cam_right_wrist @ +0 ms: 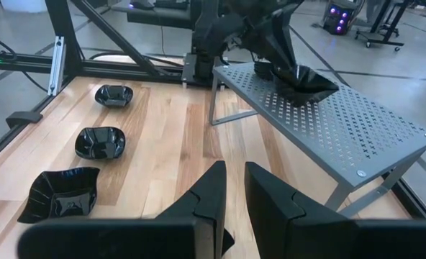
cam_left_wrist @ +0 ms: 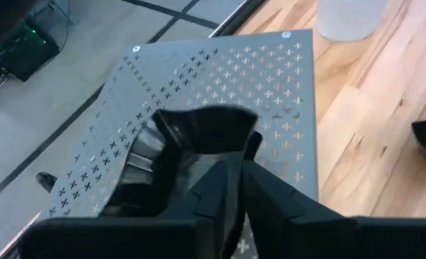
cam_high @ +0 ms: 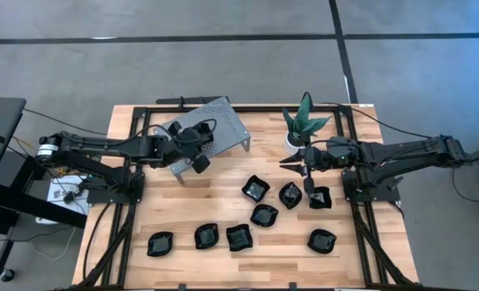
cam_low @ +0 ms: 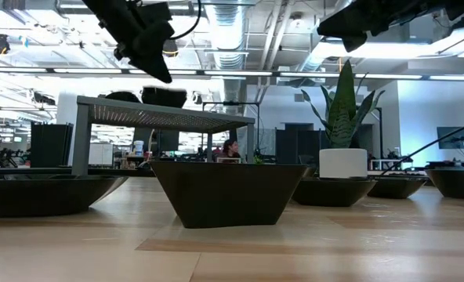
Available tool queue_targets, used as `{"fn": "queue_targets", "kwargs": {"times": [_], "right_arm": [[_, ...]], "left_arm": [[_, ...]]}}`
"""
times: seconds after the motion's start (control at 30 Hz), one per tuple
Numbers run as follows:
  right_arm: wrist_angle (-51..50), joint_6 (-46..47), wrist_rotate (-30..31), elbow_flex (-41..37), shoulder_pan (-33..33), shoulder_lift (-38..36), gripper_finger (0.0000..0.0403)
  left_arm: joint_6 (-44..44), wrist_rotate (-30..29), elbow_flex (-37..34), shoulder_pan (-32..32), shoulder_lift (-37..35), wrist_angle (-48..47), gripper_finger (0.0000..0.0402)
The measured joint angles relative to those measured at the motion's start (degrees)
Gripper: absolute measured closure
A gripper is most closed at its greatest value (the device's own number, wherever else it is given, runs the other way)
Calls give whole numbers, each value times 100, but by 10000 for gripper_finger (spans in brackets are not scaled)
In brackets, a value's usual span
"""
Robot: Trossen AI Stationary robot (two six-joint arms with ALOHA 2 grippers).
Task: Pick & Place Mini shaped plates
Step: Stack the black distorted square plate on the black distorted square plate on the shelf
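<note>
The left gripper (cam_high: 192,139) hangs over the grey perforated metal stand (cam_high: 227,121), which stands near the far edge of the light wooden tabletop (cam_high: 183,202), left of its middle. Its jaws are closed on a small glossy black dish with a squarish rim (cam_left_wrist: 206,129), gripping it by one rim; the right wrist view shows that dish (cam_right_wrist: 299,78) low over the stand's cross-punched top, though whether it touches the metal cannot be told.

The right gripper (cam_high: 289,162) is held above the tabletop toward the right edge, just beside the green spiky plant in a white pot (cam_high: 303,123), which sits at the far edge. Its jaws are only a little apart and hold nothing; the narrow gap between them shows in the right wrist view (cam_right_wrist: 233,188).

The other glossy black mini plates lie loose on the wood. A cluster sits right of the middle: one wavy squarish plate (cam_high: 256,189), one beside it (cam_high: 290,195), one under the right arm's wrist (cam_high: 319,198), and one just nearer the front (cam_high: 264,215). A row runs along the near edge: a plate toward the left corner (cam_high: 159,242), then two more (cam_high: 206,236) (cam_high: 239,237), the last of them just beside the cluster's front plate. One plate (cam_high: 322,240) lies apart near the right side of the near edge.
</note>
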Motion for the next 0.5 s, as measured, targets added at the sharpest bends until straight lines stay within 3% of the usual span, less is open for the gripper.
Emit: {"fn": "queue_targets", "kwargs": {"times": [0.13, 0.3, 0.5], "right_arm": [[19, -2, 0, 0, 0, 0, 355], [27, -3, 0, -1, 0, 0, 355], [28, -2, 0, -2, 2, 0, 355]], "left_arm": [[-7, -25, 2, -2, -7, 117, 319], [-12, 83, 2, -194, -13, 1304, 304], [-2, 1571, 9, -894, 369, 2977, 303]]}}
